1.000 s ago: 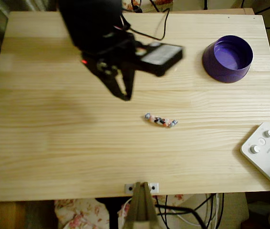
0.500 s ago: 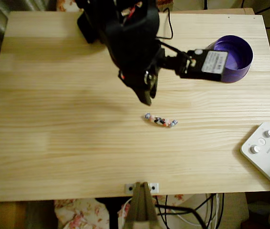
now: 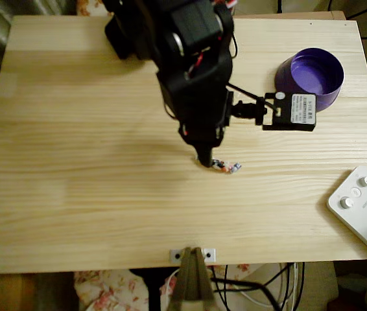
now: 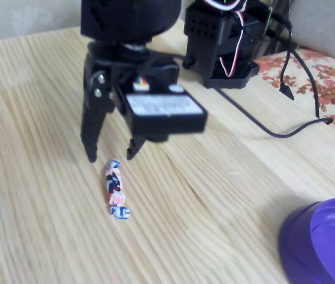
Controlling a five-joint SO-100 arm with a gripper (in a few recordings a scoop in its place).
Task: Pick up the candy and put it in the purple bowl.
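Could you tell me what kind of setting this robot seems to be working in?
Probably a home hobby setup, not a lab: a pale wooden table, floral-patterned fabric beside it, and loose cables trailing off its edge behind the arm.

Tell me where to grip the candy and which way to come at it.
Grip the candy across its thicker middle, not the thin twisted ends, coming straight down from above since it lies flat on the table. The gripper hangs open with its jaws over the candy's left end in the fixed view; it probably should shift along the candy to centre.
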